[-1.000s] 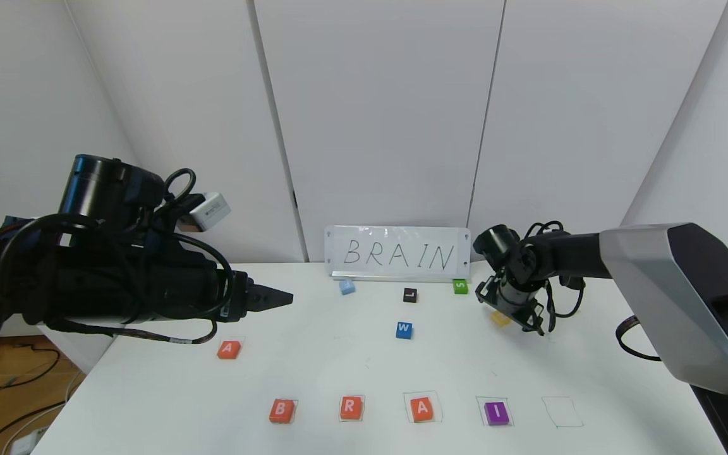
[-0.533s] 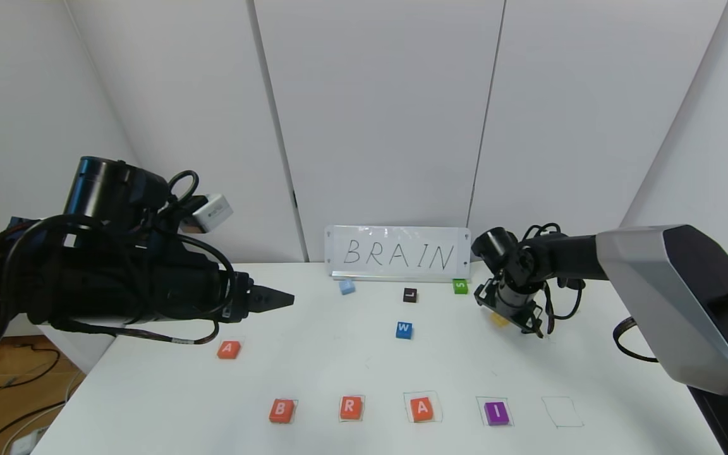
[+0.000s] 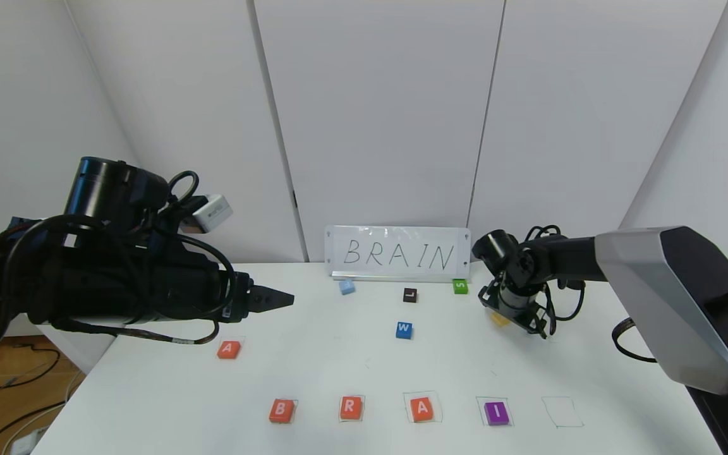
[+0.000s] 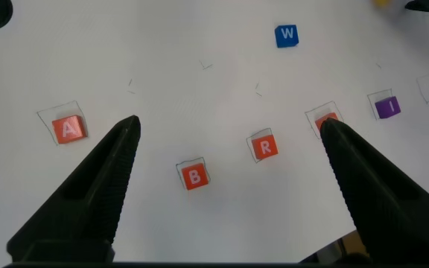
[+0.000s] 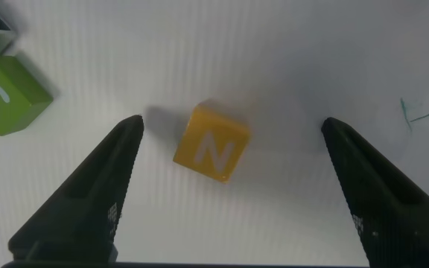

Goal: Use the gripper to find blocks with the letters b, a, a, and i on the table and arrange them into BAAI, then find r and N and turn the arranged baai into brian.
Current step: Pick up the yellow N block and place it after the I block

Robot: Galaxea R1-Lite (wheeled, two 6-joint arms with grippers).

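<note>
Along the near edge of the white table (image 3: 364, 373), the B block (image 3: 281, 411), R block (image 3: 351, 407), A block (image 3: 421, 409) and purple I block (image 3: 497, 412) are sitting in pen-drawn squares, with one empty square (image 3: 562, 412) waiting at the row's right end. Farther back, the right pincer (image 3: 519, 316) is hanging wide open over the yellow N block (image 5: 211, 152), gripping nothing; a clean pick likely means centring and squaring the fingers to its skewed sides before closing. The left pincer (image 3: 272, 298) is hovering open and empty above a spare A block (image 3: 229, 349). Only the right wrist view is showing the N's letter; the head view is half hiding that block, beside the green S block (image 3: 460, 286).
</note>
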